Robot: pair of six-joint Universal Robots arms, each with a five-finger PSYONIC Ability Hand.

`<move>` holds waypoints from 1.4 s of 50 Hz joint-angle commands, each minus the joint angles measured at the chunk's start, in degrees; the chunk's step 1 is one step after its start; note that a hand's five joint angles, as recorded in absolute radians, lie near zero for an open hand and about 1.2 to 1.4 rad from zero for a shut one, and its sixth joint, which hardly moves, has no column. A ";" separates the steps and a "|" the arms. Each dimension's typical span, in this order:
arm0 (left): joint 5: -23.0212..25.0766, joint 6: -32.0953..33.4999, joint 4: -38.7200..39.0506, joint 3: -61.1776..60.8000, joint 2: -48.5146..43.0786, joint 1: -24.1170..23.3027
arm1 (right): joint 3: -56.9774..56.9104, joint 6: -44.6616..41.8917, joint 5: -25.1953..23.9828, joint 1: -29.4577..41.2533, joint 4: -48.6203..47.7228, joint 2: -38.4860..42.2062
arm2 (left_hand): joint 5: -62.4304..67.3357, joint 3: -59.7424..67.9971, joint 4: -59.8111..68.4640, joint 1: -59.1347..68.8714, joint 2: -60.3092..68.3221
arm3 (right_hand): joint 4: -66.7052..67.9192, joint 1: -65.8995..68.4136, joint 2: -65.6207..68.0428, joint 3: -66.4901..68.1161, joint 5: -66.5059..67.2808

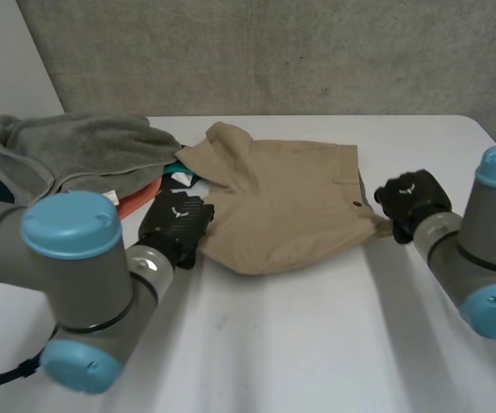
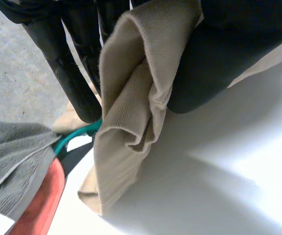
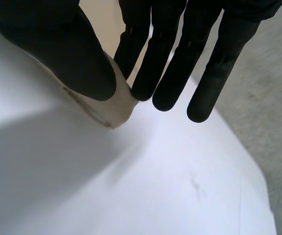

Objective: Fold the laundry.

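Observation:
A pair of tan shorts [image 1: 287, 202] is held up between my hands, its near edge lifted off the white table [image 1: 317, 344]. My left hand [image 1: 176, 222] is at the shorts' left edge. In the left wrist view my left hand [image 2: 219, 58] pinches a bunched fold of the tan shorts [image 2: 131, 127] between thumb and fingers. My right hand [image 1: 412, 202] is at the shorts' right corner. In the right wrist view my right hand [image 3: 72, 58] pinches the tip of the tan shorts [image 3: 116, 105] between thumb and straight fingers.
A grey towel [image 1: 67, 151] is heaped at the back left of the table, over an orange item [image 1: 136, 205] and a teal one [image 1: 177, 169]. The grey towel [image 2: 13, 161] and the orange item [image 2: 40, 200] lie just beyond my left fingers. A concrete wall [image 1: 317, 52] stands behind the table.

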 commanded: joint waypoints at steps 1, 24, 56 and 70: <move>-2.26 0.36 -16.62 -3.16 10.72 -4.46 | 4.89 -9.07 -0.29 -0.31 18.03 -10.80 | 12.76 11.58 11.16 13.74 11.29 | 11.34 18.47 12.23 11.32 11.34; -2.18 0.62 -22.03 5.79 7.75 -5.08 | 13.78 -18.32 -8.73 -6.03 20.97 -21.63 | 12.76 11.58 11.16 13.74 11.29 | 11.34 18.47 12.23 11.32 11.34; -2.97 10.11 10.42 24.28 -14.07 -0.68 | -8.82 3.83 -0.98 -0.40 -2.19 5.90 | -57.24 -58.42 -58.84 -56.26 -58.71 | -58.66 -51.53 -57.77 -58.68 -58.66; -2.70 -1.57 10.42 4.14 0.18 -1.38 | 3.04 9.46 -13.04 -7.96 9.46 0.70 | -57.24 -58.42 -58.84 -56.26 -58.71 | -48.69 -41.56 -47.80 -48.70 -48.68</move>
